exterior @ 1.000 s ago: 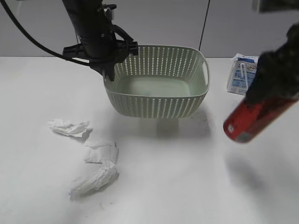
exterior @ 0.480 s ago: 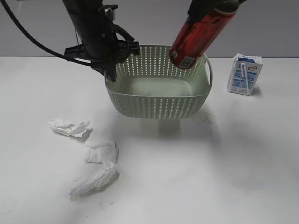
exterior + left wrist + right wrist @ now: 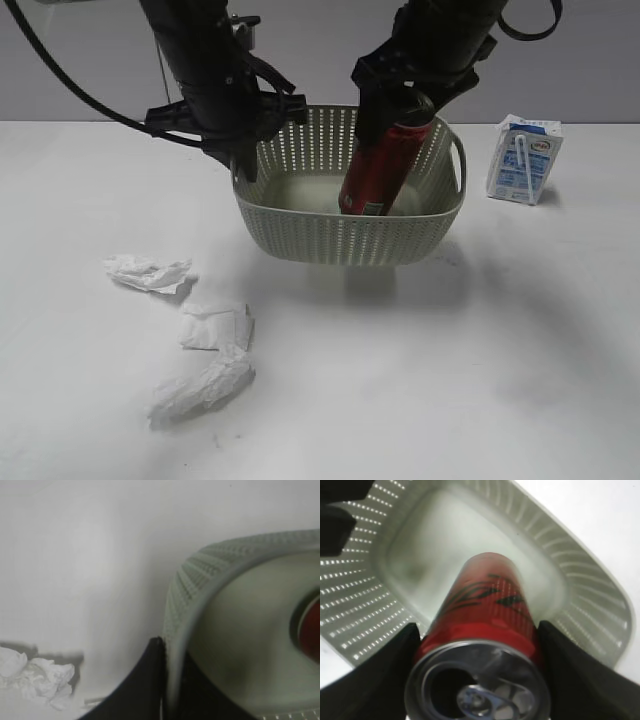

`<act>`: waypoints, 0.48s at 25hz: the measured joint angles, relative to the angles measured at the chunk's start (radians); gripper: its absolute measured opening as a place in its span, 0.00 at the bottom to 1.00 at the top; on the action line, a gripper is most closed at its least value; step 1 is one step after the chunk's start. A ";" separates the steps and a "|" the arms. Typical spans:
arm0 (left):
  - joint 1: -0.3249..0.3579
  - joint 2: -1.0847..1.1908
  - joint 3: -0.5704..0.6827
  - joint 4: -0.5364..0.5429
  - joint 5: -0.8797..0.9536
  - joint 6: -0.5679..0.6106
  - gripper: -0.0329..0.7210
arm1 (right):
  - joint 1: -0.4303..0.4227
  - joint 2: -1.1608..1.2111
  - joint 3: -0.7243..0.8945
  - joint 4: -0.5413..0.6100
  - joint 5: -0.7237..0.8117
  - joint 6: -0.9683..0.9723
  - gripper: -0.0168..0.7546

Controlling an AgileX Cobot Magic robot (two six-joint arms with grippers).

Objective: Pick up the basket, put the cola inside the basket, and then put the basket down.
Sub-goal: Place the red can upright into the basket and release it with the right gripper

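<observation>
The pale sage-green basket [image 3: 345,238] hangs a little above the white table, its shadow under it. My left gripper [image 3: 240,150] is shut on the basket's left rim; in the left wrist view the rim [image 3: 175,645] runs between the two dark fingers [image 3: 145,680]. My right gripper [image 3: 400,100] is shut on the top of the red cola can [image 3: 383,170], which stands tilted inside the basket with its bottom near the floor. In the right wrist view the can [image 3: 480,625] fills the middle, silver pull-tab top toward the camera, a finger on each side.
A white-and-blue drink carton [image 3: 524,158] stands on the table to the right of the basket. Three crumpled white tissues [image 3: 148,272] [image 3: 215,325] [image 3: 200,388] lie at the front left. A grey wall runs behind the table.
My right gripper has carried the cola from the front right, up over the basket's right end, then down into the basket. The basket has shifted slightly right.
</observation>
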 joint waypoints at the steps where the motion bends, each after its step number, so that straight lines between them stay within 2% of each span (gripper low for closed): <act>1: -0.005 0.000 0.001 0.001 0.001 0.002 0.04 | 0.000 0.000 -0.001 0.005 -0.003 -0.002 0.68; 8: -0.019 0.000 0.001 -0.001 0.007 0.003 0.04 | 0.000 0.000 -0.002 0.017 -0.005 -0.007 0.68; 12: -0.019 0.000 0.001 -0.002 0.020 0.003 0.04 | 0.000 0.000 -0.004 0.025 0.000 -0.008 0.77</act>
